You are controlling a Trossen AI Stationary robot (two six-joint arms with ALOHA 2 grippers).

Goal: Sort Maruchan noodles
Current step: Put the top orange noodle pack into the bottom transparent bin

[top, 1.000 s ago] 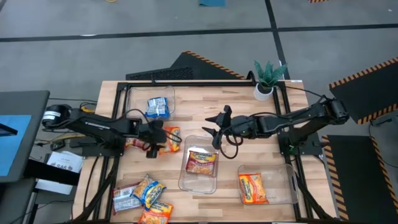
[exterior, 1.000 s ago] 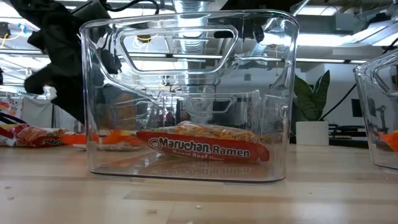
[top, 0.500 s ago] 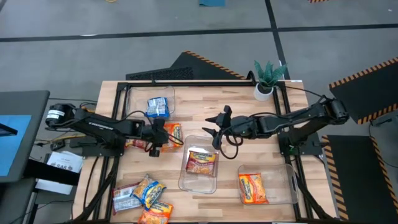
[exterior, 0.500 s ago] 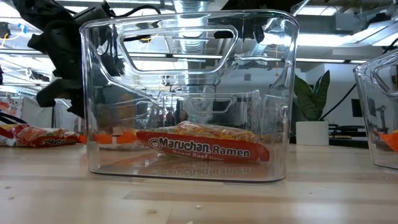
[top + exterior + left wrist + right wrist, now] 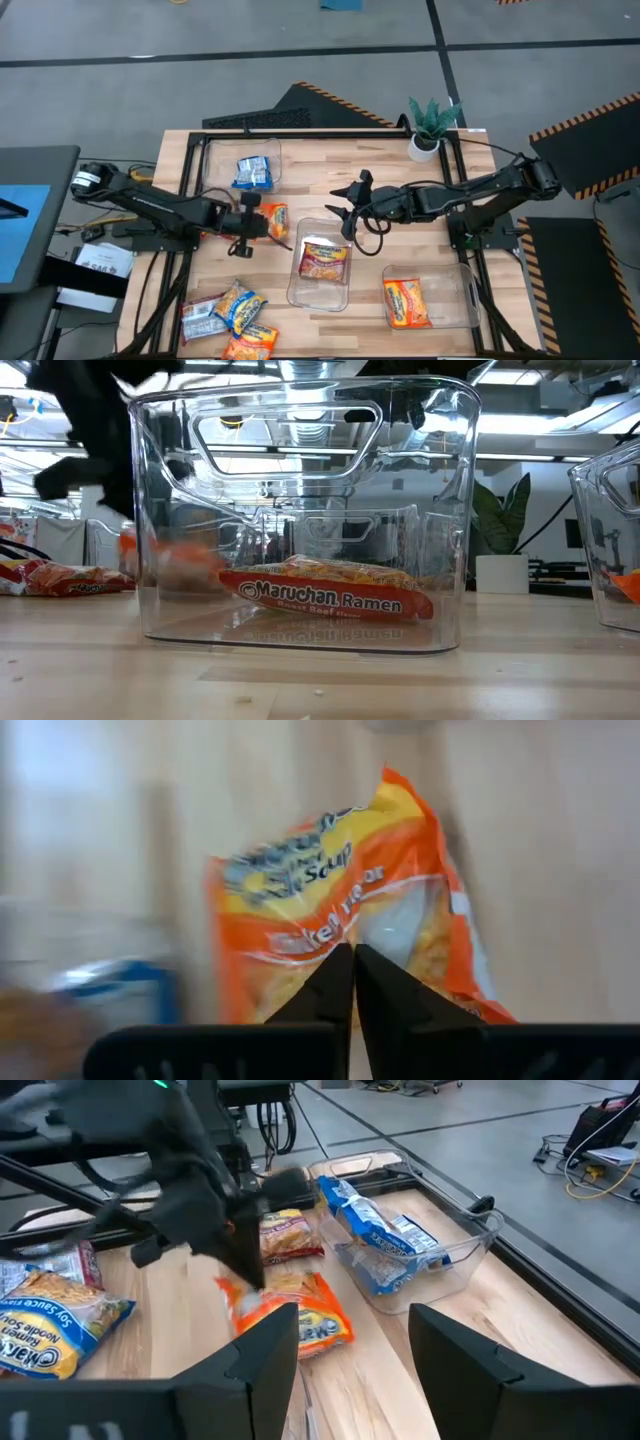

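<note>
**Left gripper pinching an orange packet, mid-sort**

Near edge of the worktop (image 5: 400,215), toward the left corner: a loose cluster of unsorted packets (image 5: 228,318), orange, blue and silver-brown, overlapping. Toward the near right corner, a clear bin (image 5: 455,300) with one orange packet flat inside. At the middle, a second clear bin (image 5: 300,510) holds a red-brown packet (image 5: 335,595); its label reads Maruchan Ramen in the low view.

Left of that bin, the left gripper (image 5: 243,224) is clamped on the edge of an orange packet (image 5: 345,920); fingers (image 5: 330,985) pressed together over the wrapper. Packet looks lifted off the wood, but I cannot tell for certain.

Right gripper (image 5: 350,1345) hangs over the worktop's centre, fingers apart, holding nothing.

Far left corner: a third bin (image 5: 440,1245) with a blue packet (image 5: 254,174). Far right corner: a potted plant (image 5: 432,126).

Handling, as judged: packets light, wrapper slick and crinkly, noodle block brittle. An edge-seam pinch suits; squeezing the middle risks cracking.

Hard to see: the left arm is smeared in the low and right wrist views. Exact cluster count unclear.
</note>
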